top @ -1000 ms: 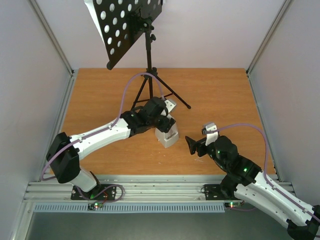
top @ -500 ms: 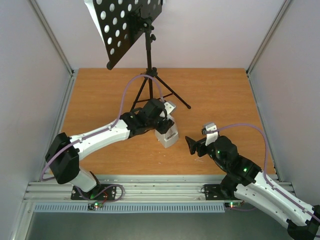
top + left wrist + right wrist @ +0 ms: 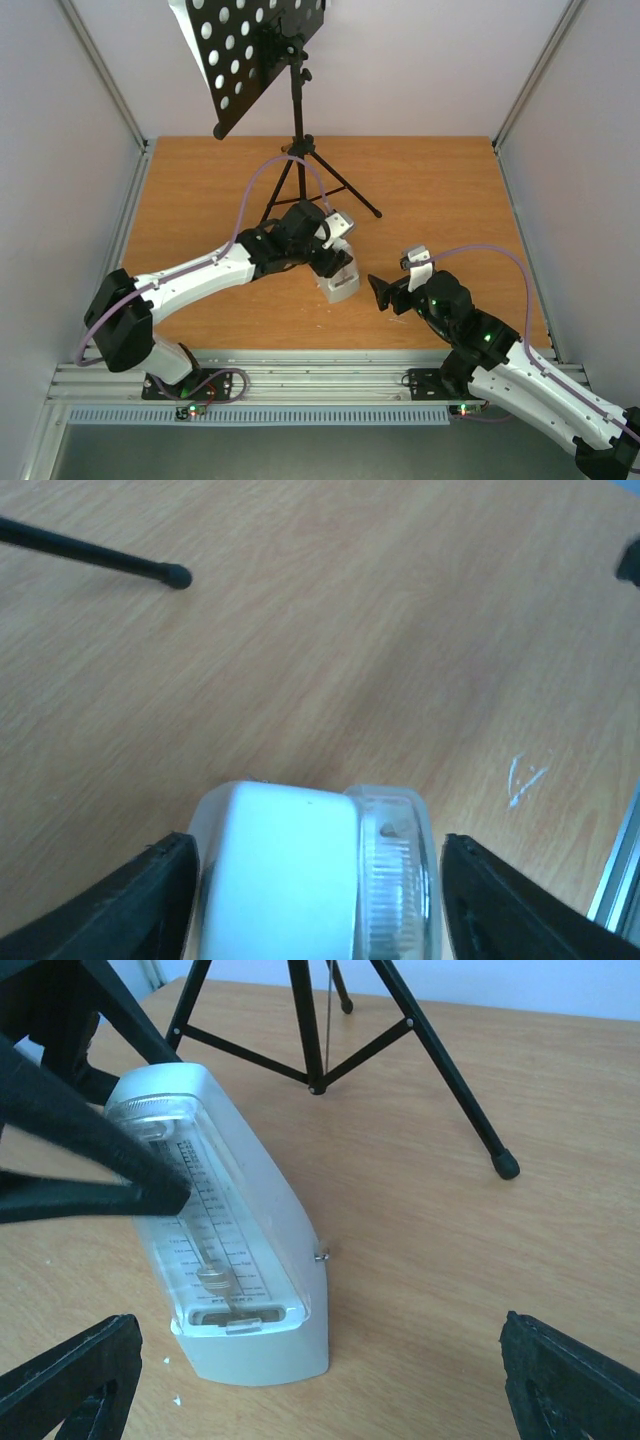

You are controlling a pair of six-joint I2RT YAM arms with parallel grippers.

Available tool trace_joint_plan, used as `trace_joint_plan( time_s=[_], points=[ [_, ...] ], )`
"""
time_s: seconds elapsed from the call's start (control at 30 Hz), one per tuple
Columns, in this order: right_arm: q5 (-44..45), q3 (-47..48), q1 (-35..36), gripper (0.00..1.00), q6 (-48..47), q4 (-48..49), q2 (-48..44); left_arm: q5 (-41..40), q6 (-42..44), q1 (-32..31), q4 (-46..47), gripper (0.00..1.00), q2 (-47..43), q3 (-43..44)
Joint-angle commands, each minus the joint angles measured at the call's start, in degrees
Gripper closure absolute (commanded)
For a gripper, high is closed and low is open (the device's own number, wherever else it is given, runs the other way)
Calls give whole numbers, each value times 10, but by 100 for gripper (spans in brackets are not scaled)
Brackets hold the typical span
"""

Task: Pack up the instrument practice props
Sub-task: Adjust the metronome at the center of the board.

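Observation:
The small white pyramid metronome [image 3: 338, 282] [image 3: 230, 1260] stands on the wooden table near the middle. My left gripper [image 3: 335, 262] [image 3: 315, 900] comes down over its top and is partly open around it. One black finger [image 3: 100, 1150] presses on the clear front cover, the other is behind the white body [image 3: 290, 870]. My right gripper [image 3: 385, 290] [image 3: 320, 1385] hovers open just right of the metronome, facing it. The black tripod music stand [image 3: 296, 110] rises behind, one leg tip [image 3: 175, 576] close by. A white sheet of music [image 3: 185, 28] shows behind its round-holed desk [image 3: 255, 50].
The stand's tripod legs [image 3: 310, 1030] spread over the table just beyond the metronome. White walls with metal posts close in both sides. An aluminium rail [image 3: 300, 375] runs along the near edge. Small white scratch marks [image 3: 525, 778] dot the wood.
My left gripper's fingers have come in onto the metronome, which has shifted slightly toward the near edge. The right arm has edged a little to the left.

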Motion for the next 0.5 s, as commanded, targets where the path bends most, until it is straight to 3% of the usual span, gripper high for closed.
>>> trace_joint_plan(
  time_s=[0.0,0.17,0.47],
  points=[
    [-12,5,2,2,13,-18,-4,56,1,-3,12,27,-17,-16],
    [-15,5,2,2,22,-30,-16,52,-8,-3,33,23,-26,-29],
    [-15,1,2,2,33,-45,-39,14,-17,-3,32,43,-28,-38]
  ],
)
